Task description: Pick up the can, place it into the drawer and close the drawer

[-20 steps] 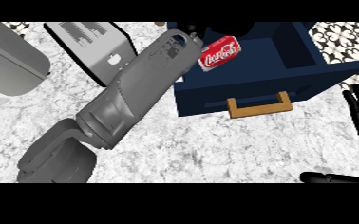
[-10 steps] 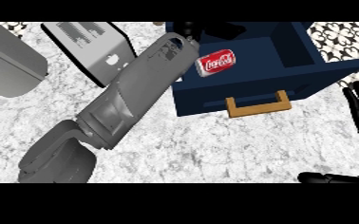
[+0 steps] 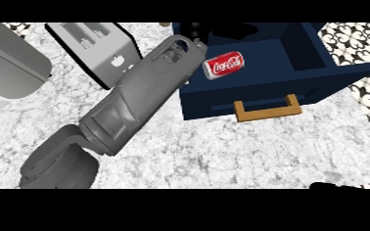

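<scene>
From the head view, the red can is lying on its side inside the open blue drawer, near its left wall. The left hand is hanging over the drawer's back-left corner; its fingers cannot be made out. The right hand is barely showing at the lower edge above the marble worktop.

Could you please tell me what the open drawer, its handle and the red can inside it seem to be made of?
The dark blue open drawer looks like matt painted wood or board: flat colour, no shine. Its tan bracket-shaped handle looks like bare wood, perhaps brushed brass. The red can with white lettering looks like printed metal, with a pale grey rim.
</scene>
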Robot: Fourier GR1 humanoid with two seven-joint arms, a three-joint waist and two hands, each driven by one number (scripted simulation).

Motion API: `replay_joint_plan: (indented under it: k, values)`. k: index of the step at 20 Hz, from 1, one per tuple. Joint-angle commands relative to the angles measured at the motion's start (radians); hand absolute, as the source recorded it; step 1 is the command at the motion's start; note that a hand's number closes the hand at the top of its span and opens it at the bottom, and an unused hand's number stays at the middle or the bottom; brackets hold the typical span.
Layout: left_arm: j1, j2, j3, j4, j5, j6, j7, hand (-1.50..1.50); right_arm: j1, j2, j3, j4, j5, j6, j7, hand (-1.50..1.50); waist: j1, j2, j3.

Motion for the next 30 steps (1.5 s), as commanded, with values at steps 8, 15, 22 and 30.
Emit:
replay_joint_plan:
  k: [8, 15, 22, 30]
  values:
    - [-0.019, 0.000, 0.016, -0.041, 0.087, 0.025, -0.062, -1.50, -0.050, -0.097, 0.075, 0.053, 0.314, -0.012, -0.140, -1.50, 0.040, -0.001, 0.001]
    - [-0.053, 0.000, 0.006, -0.039, 0.075, 0.033, -0.033, -1.50, -0.106, -0.122, 0.214, 0.158, 0.647, -0.091, -0.113, -1.50, 0.107, -0.019, -0.001]
    - [-0.044, 0.018, 0.022, -0.076, 0.062, 0.050, 0.007, -1.50, -0.162, -0.099, 0.317, 0.394, 0.861, -0.200, -0.137, -1.50, 0.129, -0.027, -0.001]
    - [0.068, 0.143, -0.001, -0.253, 0.008, 0.022, 0.096, -1.50, -0.280, -0.015, 0.307, 0.675, 0.978, -0.401, -0.145, -1.50, 0.153, -0.033, -0.001]
